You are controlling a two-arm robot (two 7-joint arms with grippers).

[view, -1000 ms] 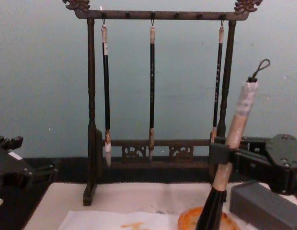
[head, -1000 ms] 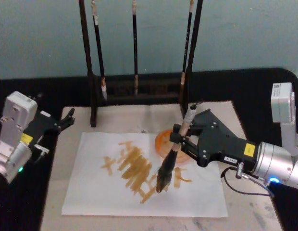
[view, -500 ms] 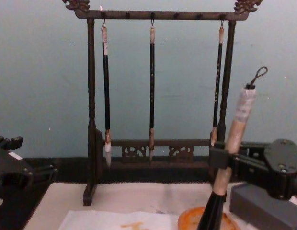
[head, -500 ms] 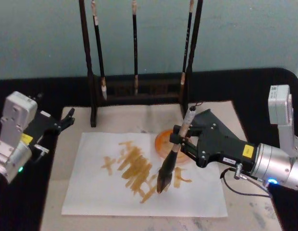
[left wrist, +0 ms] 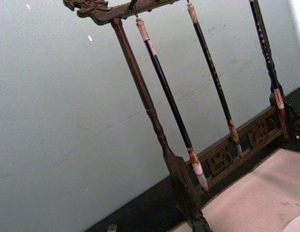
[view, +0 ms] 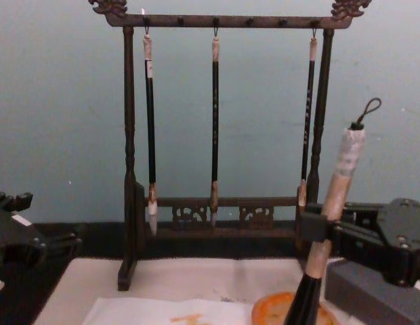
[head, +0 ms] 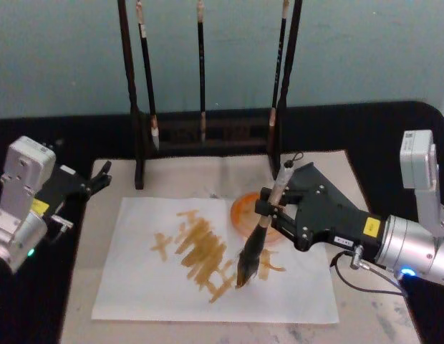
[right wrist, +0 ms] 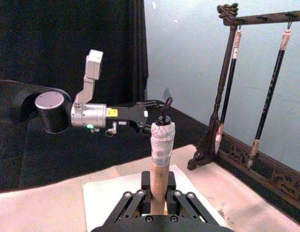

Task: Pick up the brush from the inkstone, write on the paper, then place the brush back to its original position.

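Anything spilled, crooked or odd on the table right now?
Nothing stands out. The right gripper holds the brush tilted, tuft on the paper among orange strokes. The paper lies flat on the mat. The left gripper sits at the mat's left edge.

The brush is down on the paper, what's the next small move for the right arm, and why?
Probably drag the brush slightly across the paper to finish the stroke: the right gripper is clamped on its shaft and the tuft seems to touch the sheet among orange marks. The left gripper sits parked at left.
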